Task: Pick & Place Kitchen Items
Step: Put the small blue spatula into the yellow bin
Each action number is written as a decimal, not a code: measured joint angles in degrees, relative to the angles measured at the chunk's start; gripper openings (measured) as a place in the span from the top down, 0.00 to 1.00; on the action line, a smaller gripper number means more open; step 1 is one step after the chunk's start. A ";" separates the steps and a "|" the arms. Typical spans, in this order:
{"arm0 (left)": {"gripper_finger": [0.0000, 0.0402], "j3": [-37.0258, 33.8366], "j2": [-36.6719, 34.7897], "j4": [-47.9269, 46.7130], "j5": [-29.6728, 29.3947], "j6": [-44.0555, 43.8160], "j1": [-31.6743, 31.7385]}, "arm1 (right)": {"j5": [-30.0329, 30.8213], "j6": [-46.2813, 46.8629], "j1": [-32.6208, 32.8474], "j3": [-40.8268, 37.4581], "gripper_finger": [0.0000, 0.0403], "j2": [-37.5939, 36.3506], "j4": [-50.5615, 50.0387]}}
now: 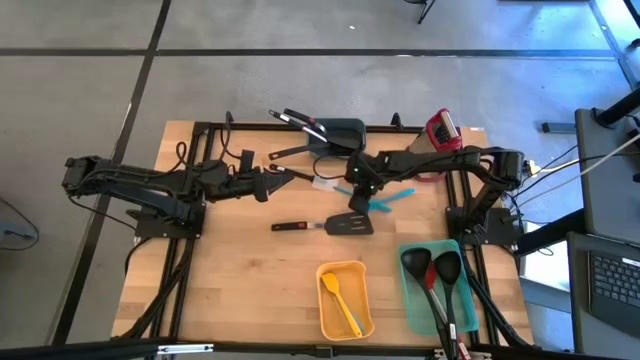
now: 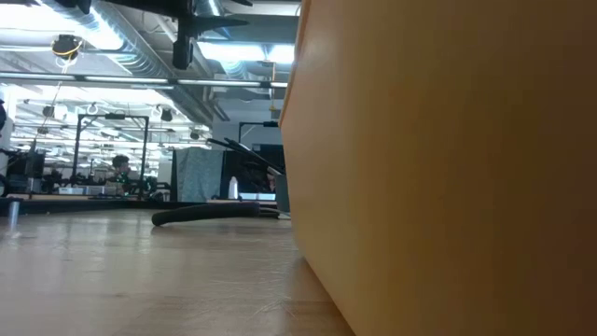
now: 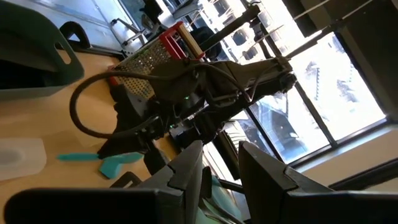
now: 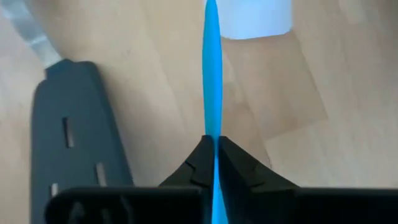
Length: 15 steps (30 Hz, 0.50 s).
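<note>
Nearest the right wrist camera, the right gripper (image 4: 214, 146) has its fingers (image 4: 198, 163) clenched on the thin handle of the teal spatula (image 4: 211, 74), which runs straight out between them; the grip sits on the narrow edge, presumably so the blade cannot twist during a lift. Beside it on the table (image 1: 240, 270) lies a black slotted turner (image 4: 71, 130).

From above, the right gripper (image 1: 362, 182) works mid-table over the teal spatula (image 1: 385, 198), with the black slotted turner (image 1: 340, 224) just in front of it (red-trimmed handle pointing left). The left gripper (image 1: 272, 182) waits well apart to the left; its fingers (image 3: 186, 171) stand partly spread with nothing between them.

Sorted items sit at the front edge: a yellow bin (image 1: 345, 300) holds a yellow spatula (image 1: 338, 298), and a teal bin (image 1: 440, 285) holds black ladles (image 1: 432, 272). Judged by colour, the teal bin is the likely destination. More utensils rest in a dark bin (image 1: 335, 133) at the back, near a red grater (image 1: 443, 128).
</note>
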 joint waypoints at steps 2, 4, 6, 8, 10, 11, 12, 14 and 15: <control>0.76 0.00 0.00 -0.01 0.01 0.00 0.00 | -0.03 0.35 0.10 0.00 0.96 -0.02 -0.09; 0.76 0.00 0.00 -0.06 0.03 0.01 0.00 | -0.19 1.18 0.10 0.00 0.96 -0.02 -0.33; 0.76 0.04 -0.02 -1.99 0.40 -0.20 -0.04 | -0.16 1.29 0.03 0.00 0.96 -0.02 -0.30; 0.76 0.04 -0.02 -7.89 0.66 -2.03 -0.04 | 0.01 1.30 0.03 0.00 0.96 -0.04 -0.31; 0.76 0.04 0.16 -16.49 0.76 -4.95 -0.29 | 0.01 1.29 0.04 0.00 0.96 -0.08 -0.32; 0.76 0.04 0.70 -20.39 1.02 -6.46 -0.57 | 0.05 1.28 0.07 0.00 0.96 -0.12 -0.33; 0.76 0.04 1.31 -23.65 1.58 -7.67 -0.93 | 0.27 1.27 0.10 0.00 0.96 -0.13 -0.33; 0.76 0.00 2.39 -27.40 2.26 -9.15 -1.92 | 0.51 1.10 0.07 0.00 0.96 -0.11 -0.39; 0.76 0.00 2.91 -27.39 2.50 -9.53 -2.39 | 0.64 0.89 0.07 0.00 0.96 0.06 -0.35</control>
